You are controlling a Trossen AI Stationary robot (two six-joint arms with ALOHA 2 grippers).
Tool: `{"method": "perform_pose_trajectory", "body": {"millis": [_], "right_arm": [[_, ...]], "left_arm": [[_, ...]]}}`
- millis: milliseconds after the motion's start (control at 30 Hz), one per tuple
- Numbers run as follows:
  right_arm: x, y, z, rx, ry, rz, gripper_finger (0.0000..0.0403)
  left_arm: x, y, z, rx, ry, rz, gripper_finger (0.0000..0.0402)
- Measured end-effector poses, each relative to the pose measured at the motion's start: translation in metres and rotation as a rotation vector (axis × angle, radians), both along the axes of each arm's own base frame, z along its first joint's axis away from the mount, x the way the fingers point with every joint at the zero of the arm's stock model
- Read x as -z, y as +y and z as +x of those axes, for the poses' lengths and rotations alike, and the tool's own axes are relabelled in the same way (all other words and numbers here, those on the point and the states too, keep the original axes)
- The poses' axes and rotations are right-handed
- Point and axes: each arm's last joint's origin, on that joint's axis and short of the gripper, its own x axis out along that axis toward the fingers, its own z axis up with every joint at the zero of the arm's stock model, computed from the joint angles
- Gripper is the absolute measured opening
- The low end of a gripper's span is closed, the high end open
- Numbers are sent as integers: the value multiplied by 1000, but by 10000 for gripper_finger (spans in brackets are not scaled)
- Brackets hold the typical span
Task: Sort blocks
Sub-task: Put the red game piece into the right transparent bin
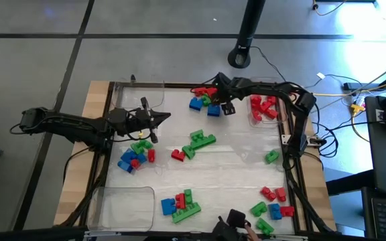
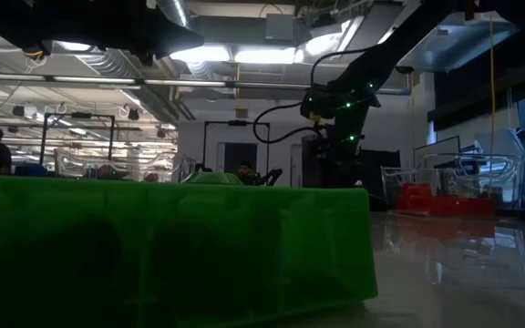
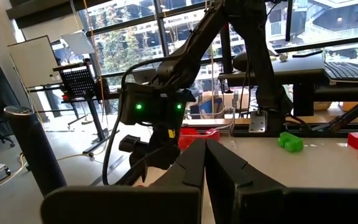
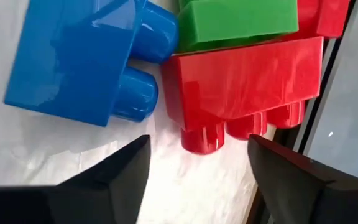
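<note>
Red, green and blue blocks lie in loose groups on the white table. At the far edge, a red block, a blue block and a green block lie together; the green one lies partly on top of the red. My right gripper points steeply down over this group. It is open, with its fingers on either side of one of the red block's studs and clear of it. My left gripper is shut and held level above the table's left part, holding nothing.
A clear tray at the far right holds red blocks. Another clear tray stands at the near left. More blocks lie below my left arm, in the centre, near the front edge and at the near right. A green block fills the lower left of the low view.
</note>
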Motion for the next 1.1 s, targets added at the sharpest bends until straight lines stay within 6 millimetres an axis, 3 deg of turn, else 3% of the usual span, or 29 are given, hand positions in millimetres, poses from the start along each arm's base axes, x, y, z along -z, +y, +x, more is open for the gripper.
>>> {"method": "perform_pose_trajectory", "body": {"millis": [400,667,900,1100], "right_arm": [[22,-3,6,-56,34,16,181],[24,-3,7,-62,32,21,159],[24,-4,7,-54,36,2,111],[24,-4,7,-46,42,-4,109]], "left_arm": [[0,0,0,0,3,4,4],[0,0,0,-1,3,6,4],[0,0,0,-1,3,6,4],[0,0,0,-1,3,6,4]]}}
